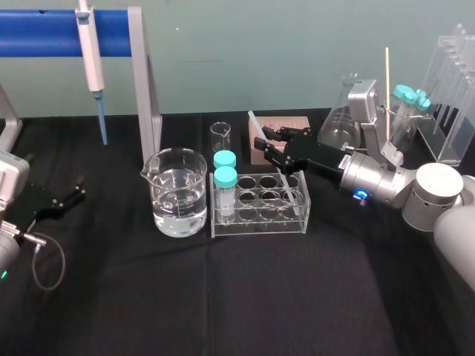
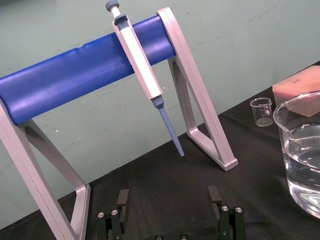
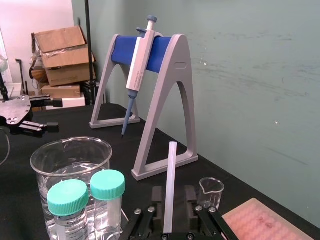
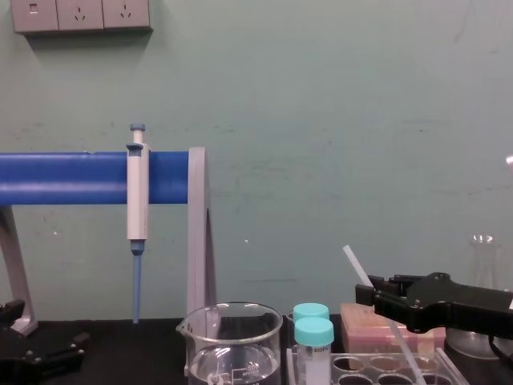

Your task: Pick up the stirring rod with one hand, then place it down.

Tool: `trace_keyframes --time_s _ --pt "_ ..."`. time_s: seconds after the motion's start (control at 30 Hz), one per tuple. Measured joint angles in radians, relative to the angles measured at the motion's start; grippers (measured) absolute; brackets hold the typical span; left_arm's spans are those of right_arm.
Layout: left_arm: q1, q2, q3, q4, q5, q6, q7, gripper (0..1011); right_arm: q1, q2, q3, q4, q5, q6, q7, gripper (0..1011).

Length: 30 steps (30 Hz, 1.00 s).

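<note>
closing on the stirring rod (image 3: 171, 175) with the right end effector (image 1: 266, 147), the two black fingers (image 3: 157, 196) on both of its sides with gaps still between, as seen from the right wrist. the rod still leaning in the rack and tilted, not upright: upper end pointing up and toward the back wall, lower end slanting down into the clear tube rack (image 1: 256, 222). in the chest view, reaching in from the right, with the rod crossing through the jaws slantwise, above the rack. hovering just behind the rack and in front of the pink block (image 1: 293, 121).

at the left end of the rack, two tubes with teal caps (image 1: 225, 176), standing upright. just beside the rack on its left, a large glass beaker (image 1: 178, 193) partly filled with clear liquid. behind these two, a small beaker (image 1: 220, 136).

far left on the counter, resting the left end effector (image 1: 76, 189), fingers spread wide with nothing between them, well apart from the rod. beyond it, in the left wrist view, a grey stand (image 2: 75, 75) with a blue bar, carrying a grey-and-blue pipette (image 2: 142, 65) with the tip pointing down. behind the right arm, a conical flask (image 1: 340, 122).
</note>
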Motion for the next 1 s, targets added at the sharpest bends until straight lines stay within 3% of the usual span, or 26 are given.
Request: trace_keyframes --time_s 0.17,0.3,1.0 --pt "0.000 0.000 0.000 0.000 0.000 0.000 0.000 1000 0.000 0.000 0.000 0.000 0.000 0.000 0.000 152" --pt "0.000 0.000 0.000 0.000 0.000 0.000 0.000 1000 0.000 0.000 0.000 0.000 0.000 0.000 0.000 70" --pt "0.000 0.000 0.000 0.000 0.000 0.000 0.000 1000 -0.001 0.000 0.000 -0.001 -0.001 0.001 -0.001 66"
